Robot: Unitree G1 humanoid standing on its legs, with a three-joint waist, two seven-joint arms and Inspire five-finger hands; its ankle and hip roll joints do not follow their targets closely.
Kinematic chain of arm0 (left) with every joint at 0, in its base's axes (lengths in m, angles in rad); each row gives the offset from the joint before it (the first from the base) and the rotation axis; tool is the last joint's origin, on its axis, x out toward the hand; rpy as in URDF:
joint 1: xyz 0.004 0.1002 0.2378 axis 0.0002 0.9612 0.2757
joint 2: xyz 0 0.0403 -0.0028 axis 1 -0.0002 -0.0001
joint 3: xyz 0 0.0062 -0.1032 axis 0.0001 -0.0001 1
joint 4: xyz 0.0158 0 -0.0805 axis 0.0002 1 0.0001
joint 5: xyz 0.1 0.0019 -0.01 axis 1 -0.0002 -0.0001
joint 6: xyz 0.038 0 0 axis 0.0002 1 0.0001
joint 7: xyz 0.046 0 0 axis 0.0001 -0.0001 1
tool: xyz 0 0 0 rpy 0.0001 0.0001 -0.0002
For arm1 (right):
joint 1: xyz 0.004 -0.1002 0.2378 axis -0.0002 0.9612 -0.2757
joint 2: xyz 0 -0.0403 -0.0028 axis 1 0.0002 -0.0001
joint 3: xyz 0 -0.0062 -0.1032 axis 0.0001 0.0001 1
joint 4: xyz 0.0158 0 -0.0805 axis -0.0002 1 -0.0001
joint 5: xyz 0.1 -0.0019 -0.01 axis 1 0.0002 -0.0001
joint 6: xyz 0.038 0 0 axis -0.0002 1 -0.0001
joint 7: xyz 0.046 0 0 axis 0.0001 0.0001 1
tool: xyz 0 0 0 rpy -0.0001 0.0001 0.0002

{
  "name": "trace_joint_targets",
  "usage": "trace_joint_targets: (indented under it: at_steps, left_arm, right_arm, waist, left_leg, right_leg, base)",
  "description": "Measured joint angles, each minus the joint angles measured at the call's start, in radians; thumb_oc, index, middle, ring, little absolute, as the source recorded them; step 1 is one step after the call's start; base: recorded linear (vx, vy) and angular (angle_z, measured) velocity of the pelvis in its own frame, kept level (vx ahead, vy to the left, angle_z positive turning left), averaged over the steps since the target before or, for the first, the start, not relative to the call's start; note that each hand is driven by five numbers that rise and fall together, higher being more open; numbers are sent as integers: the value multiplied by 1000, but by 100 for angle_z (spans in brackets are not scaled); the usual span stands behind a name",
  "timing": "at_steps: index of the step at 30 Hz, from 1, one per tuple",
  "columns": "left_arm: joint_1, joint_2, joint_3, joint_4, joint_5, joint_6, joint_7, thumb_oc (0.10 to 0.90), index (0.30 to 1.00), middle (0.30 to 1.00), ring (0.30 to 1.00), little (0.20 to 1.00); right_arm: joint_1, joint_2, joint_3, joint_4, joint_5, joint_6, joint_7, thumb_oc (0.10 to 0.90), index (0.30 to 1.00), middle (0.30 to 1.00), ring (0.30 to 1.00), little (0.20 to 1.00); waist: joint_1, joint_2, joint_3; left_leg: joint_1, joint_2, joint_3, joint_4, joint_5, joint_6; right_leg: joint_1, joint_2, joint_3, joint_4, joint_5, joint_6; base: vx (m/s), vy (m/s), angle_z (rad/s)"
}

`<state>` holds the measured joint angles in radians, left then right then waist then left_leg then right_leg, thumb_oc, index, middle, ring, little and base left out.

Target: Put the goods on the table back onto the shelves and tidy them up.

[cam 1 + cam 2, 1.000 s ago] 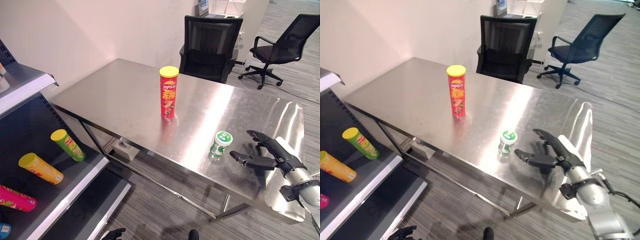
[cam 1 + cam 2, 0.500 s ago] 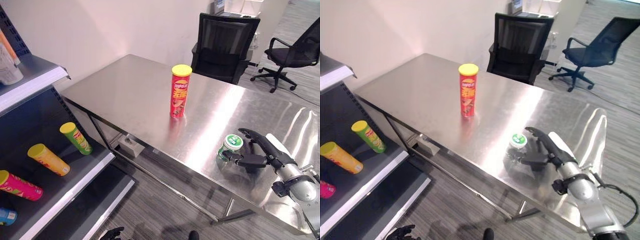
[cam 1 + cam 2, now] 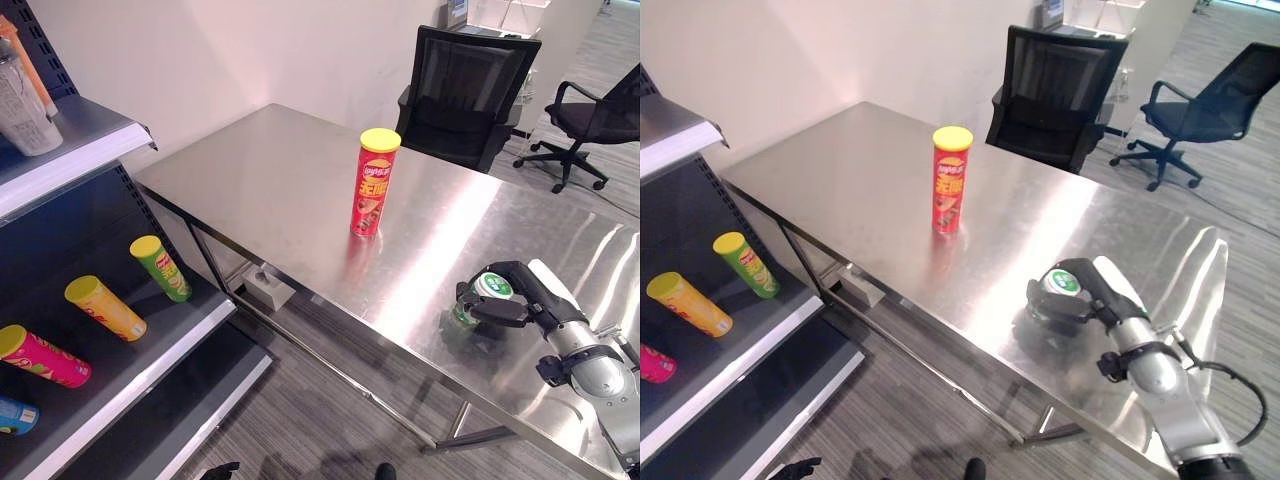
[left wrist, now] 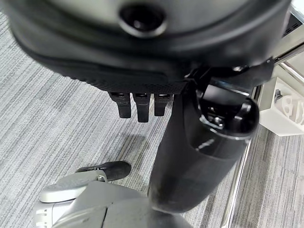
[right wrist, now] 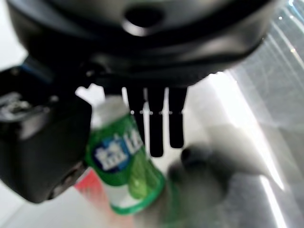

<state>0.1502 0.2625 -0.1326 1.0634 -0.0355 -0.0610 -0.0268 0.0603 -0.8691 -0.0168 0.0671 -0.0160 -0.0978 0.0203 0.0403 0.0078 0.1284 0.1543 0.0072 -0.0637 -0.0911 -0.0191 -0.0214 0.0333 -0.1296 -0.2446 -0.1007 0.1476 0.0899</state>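
A small green bottle with a white cap (image 3: 489, 289) stands near the front edge of the steel table (image 3: 270, 180). My right hand (image 3: 535, 296) reaches it from the right, fingers curled round its far side and thumb on its near side. The right wrist view has the green bottle (image 5: 126, 161) between the thumb and the fingers (image 5: 156, 123). A tall red can with a yellow lid (image 3: 368, 195) stands upright mid-table, well left of that hand. My left hand (image 4: 142, 102) hangs low over the floor, fingers relaxed and holding nothing.
The shelf unit (image 3: 150, 365) on the left carries standing cans: green (image 3: 160, 268), yellow (image 3: 105, 308), pink (image 3: 45, 357). Bottles (image 3: 25, 95) stand on its upper board. Two black office chairs (image 3: 465, 90) (image 3: 600, 115) wait behind the table. A white box (image 3: 268, 288) lies under it.
The right hand moved left to the green bottle and closed round it; before, it was open and apart from it. The camera has shifted too.
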Motion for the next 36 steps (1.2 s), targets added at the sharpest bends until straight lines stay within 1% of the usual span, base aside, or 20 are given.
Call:
trace_joint_targets:
  at_steps: [3,10,12,15,16,18,19,20,22,24,25,26,29,30,31,32,33,34,35,36]
  left_arm:
    - [0,0,0,0,0,0,0,800,900,900,900,900]
    - [2,0,0,-2,0,1,0,800,900,900,900,900]
    - [2,0,2,-2,1,1,0,800,900,900,900,900]
    - [2,-1,0,-5,0,0,-1,800,900,900,900,900]
    - [3,-1,0,-5,-1,1,-2,800,900,900,900,900]
    - [3,-1,-2,-5,-2,1,-3,800,900,900,900,900]
    - [4,-1,-2,-4,-3,0,-4,800,900,900,900,900]
    - [5,-1,-3,-4,-4,0,-5,800,900,900,900,900]
    - [4,0,-3,-2,-5,0,-5,800,900,900,900,900]
    - [18,4,-3,10,-43,1,-5,800,900,900,900,900]
    - [31,4,-2,9,-44,0,-5,800,900,900,900,900]
    - [42,4,-2,10,-44,1,-5,800,900,900,900,900]
    - [46,3,-3,17,-44,1,-6,800,900,900,900,900]
    - [45,3,-3,17,-44,1,-5,800,900,900,900,900]
    - [38,3,-4,16,-44,1,-5,800,900,900,900,900]
    - [39,3,-8,16,-44,0,-4,800,900,900,900,900]
    - [16,0,-25,15,-43,-1,-1,800,900,900,900,900]
    - [-2,-2,-27,16,-42,0,-2,800,900,900,900,900]
    - [-1,2,-19,18,-43,0,1,800,900,900,900,900]
    - [-5,3,-21,21,-42,0,0,800,900,900,900,900]
  right_arm:
    - [0,33,-2,-1,-3,0,-1,400,300,300,300,300]
    - [0,36,-4,-2,-3,0,-2,400,300,300,300,300]
    - [-3,36,-9,-11,-3,1,-2,400,300,300,300,300]
    - [-69,36,-11,-48,43,0,-5,400,300,300,300,300]
    - [-116,35,-11,-60,74,-1,-5,400,300,300,300,300]
    - [-174,31,-6,-68,115,-1,-5,400,300,300,300,300]
    - [-224,31,3,-69,147,-4,-5,400,300,300,300,300]
    - [-278,30,20,-69,162,-8,-5,400,300,300,300,300]
    - [-377,7,62,-70,182,-21,-6,400,300,300,300,300]
    - [-487,1,126,-87,199,-58,-6,400,300,300,300,300]
    - [-514,-4,140,-95,202,-72,-6,400,300,300,300,300]
    - [-557,-6,179,-90,216,-72,-6,400,300,300,300,300]
    - [-636,-13,276,-95,238,-72,-2,400,300,300,300,300]
    - [-665,-15,322,-106,245,-73,5,400,300,300,300,300]
    - [-671,-16,340,-124,253,-77,14,400,300,300,300,300]
    - [-674,-16,352,-129,258,-93,21,400,300,300,300,300]
    - [-684,-47,362,-128,259,-101,17,400,300,300,300,300]
    - [-690,-74,364,-126,259,-101,17,400,300,300,300,300]
    - [-693,-80,365,-114,258,-101,10,400,300,300,300,300]
    - [-694,-96,365,-111,258,-98,-5,400,300,300,300,300]
  waist:
    - [-1,0,0]
    - [-1,0,0]
    - [1,3,0]
    - [0,17,11]
    - [9,23,12]
    - [38,26,13]
    - [62,27,14]
    - [95,28,14]
    - [135,25,15]
    - [203,23,17]
    - [221,23,16]
    - [223,24,16]
    - [219,25,15]
    - [229,26,15]
    - [226,25,16]
    - [239,30,16]
    - [236,37,21]
    - [220,43,25]
    - [223,42,27]
    - [207,31,34]
  left_leg:
    - [0,0,0,0,0,0]
    - [1,0,0,0,0,0]
    - [1,2,-4,0,1,-2]
    - [2,6,-31,0,7,-10]
    - [-1,9,-53,0,11,-17]
    - [-6,14,-68,0,16,-25]
    - [-8,18,-99,0,23,-34]
    - [-16,26,-126,1,30,-44]
    - [-42,42,-175,1,44,-67]
    - [-62,76,-213,1,51,-81]
    - [-71,86,-225,1,57,-90]
    - [-74,96,-233,1,61,-97]
    - [-78,113,-247,1,65,-115]
    - [-83,119,-252,6,64,-122]
    - [-94,122,-261,18,59,-130]
    - [-110,119,-271,21,67,-136]
    - [-145,110,-266,40,69,-153]
    - [-167,128,-213,40,66,-152]
    - [-187,147,-87,39,63,-147]
    - [-199,157,54,52,66,-150]
  right_leg:
    - [0,0,0,0,0,0]
    - [1,0,0,0,0,0]
    - [5,0,-2,0,-2,2]
    - [19,1,-29,0,-5,0]
    - [28,2,-51,0,-10,1]
    - [30,6,-62,0,-13,-3]
    - [45,8,-93,0,-19,-11]
    - [53,18,-111,1,-25,-9]
    - [52,36,-151,1,-39,-18]
    - [52,70,-182,0,-60,-33]
    - [52,85,-196,7,-65,-38]
    - [54,101,-207,7,-70,-45]
    - [59,113,-220,6,-77,-56]
    - [60,120,-226,7,-79,-59]
    - [60,121,-236,6,-81,-61]
    - [62,124,-254,8,-81,-63]
    - [60,114,-280,7,-83,-60]
    - [64,107,-317,-1,-86,-66]
    - [71,85,-373,0,-79,-81]
    - [78,51,-402,0,-85,-90]
  base:
    - [0,0,0]
    - [3,-19,0]
    - [12,-87,6]
    - [-2,-111,27]
    - [-7,-165,47]
    - [-33,-168,40]
    - [-55,-210,62]
    - [-75,-242,81]
    - [-75,-251,76]
    - [-77,-223,60]
    - [-78,-245,37]
    - [-67,-205,27]
    - [-44,-111,18]
    - [-69,-7,17]
    - [-90,49,30]
    - [-99,73,67]
    - [-67,140,93]
    - [-60,169,124]
    - [10,140,123]
    - [44,116,115]
